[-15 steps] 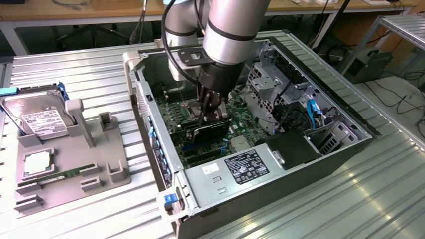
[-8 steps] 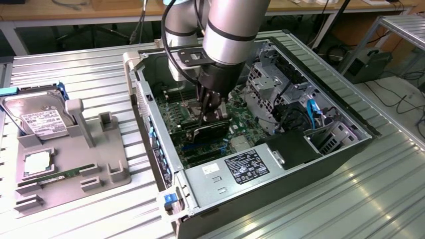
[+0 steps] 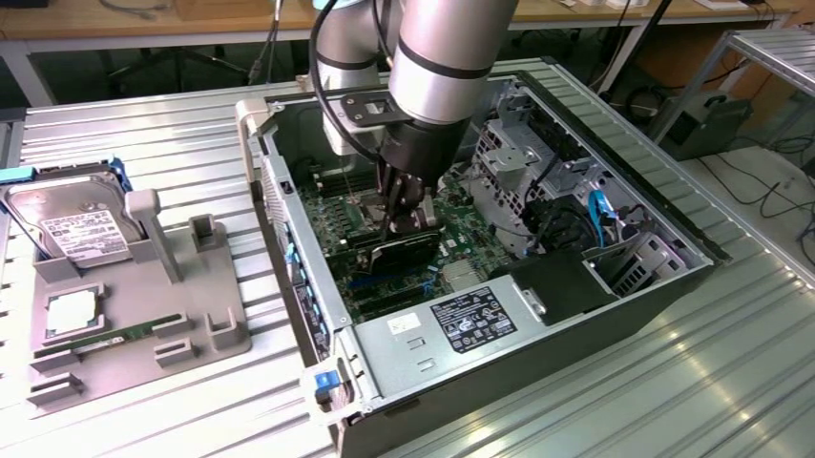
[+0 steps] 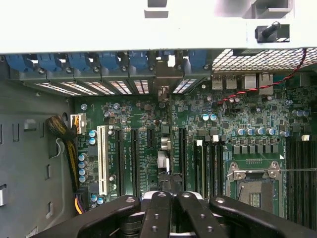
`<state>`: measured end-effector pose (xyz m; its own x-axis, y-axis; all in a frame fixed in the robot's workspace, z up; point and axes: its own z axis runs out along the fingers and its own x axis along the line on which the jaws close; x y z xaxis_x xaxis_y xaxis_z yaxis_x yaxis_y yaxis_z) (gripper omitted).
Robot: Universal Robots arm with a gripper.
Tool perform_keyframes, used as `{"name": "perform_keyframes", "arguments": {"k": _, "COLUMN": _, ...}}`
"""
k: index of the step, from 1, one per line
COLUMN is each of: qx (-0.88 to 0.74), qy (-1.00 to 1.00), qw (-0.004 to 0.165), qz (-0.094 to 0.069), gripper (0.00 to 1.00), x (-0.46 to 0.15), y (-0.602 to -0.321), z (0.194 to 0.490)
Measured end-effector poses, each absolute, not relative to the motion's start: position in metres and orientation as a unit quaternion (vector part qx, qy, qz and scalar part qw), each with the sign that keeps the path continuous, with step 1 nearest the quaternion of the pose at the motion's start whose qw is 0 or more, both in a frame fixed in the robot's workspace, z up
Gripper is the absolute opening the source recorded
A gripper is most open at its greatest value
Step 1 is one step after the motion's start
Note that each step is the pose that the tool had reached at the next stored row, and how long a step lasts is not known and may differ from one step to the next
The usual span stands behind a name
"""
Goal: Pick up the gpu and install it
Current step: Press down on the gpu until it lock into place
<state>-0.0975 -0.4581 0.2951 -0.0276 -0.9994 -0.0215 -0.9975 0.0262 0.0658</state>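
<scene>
My gripper reaches down into the open computer case and is shut on the gpu, a slim black card standing on edge over the green motherboard. The wrist view looks along the card's top edge. There the gpu runs between two black expansion slots, with its metal bracket end at the case's rear slot openings. The black fingers close together on the card's near end. I cannot tell whether the card's lower edge sits in a slot.
On the exterior view's left, a grey holder tray carries a silver hard drive, a processor chip and a green memory stick. Inside the case are the power supply, drive cage, cables and the empty CPU socket.
</scene>
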Motion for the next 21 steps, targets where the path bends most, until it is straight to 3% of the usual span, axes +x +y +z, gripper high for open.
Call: {"name": "perform_keyframes", "arguments": {"k": 21, "qx": 0.698, "qy": -0.715, "qw": 0.01, "qz": -0.025, "gripper": 0.11, "x": -0.107, "y": -0.451, "z": 0.275}}
